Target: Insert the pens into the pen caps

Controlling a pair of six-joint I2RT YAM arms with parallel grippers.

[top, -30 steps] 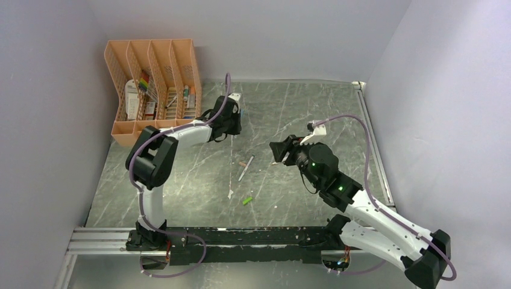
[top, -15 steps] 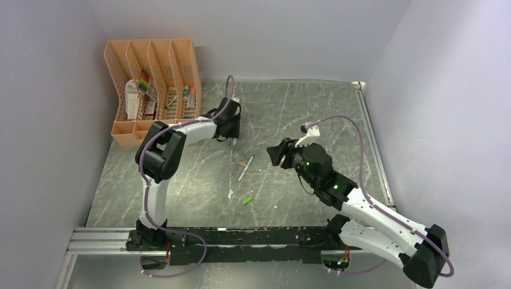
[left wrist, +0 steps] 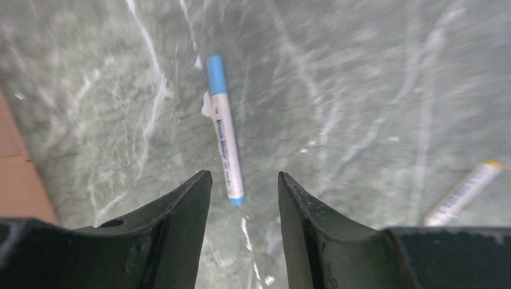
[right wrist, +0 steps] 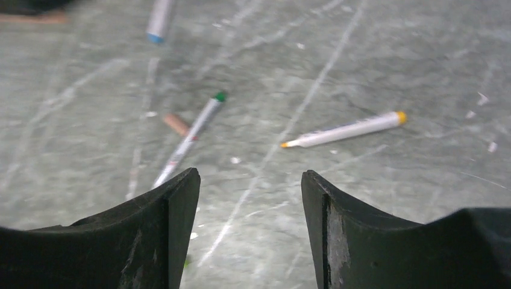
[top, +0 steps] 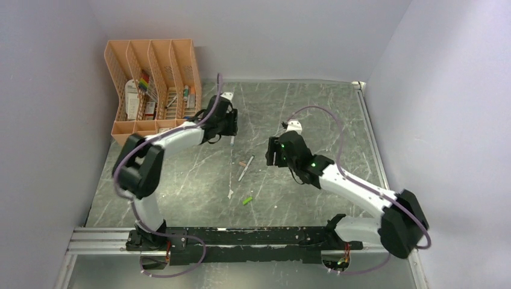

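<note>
My left gripper (left wrist: 244, 174) (top: 231, 127) is open and holds nothing. Just beyond its fingertips a white pen (left wrist: 226, 144) lies on the table, with the blue cap (left wrist: 215, 75) on its far end. My right gripper (right wrist: 250, 171) (top: 271, 153) is open too, hovering over the table centre. Ahead of it lie a green-tipped pen (right wrist: 187, 141) (top: 245, 168), the orange-pink cap (right wrist: 176, 124) beside that pen, and an uncapped pen with a yellow end (right wrist: 346, 130). The green cap (top: 247, 200) lies nearer the arm bases.
A peach mesh organiser (top: 153, 90) with stationery stands at the back left, close to my left arm. Grey walls close in the left, back and right. A metal rail (top: 96, 241) runs along the front edge.
My left gripper has opened and let go of the blue-capped pen, which now lies on the table. My right arm has moved down and its jaws have widened slightly.
</note>
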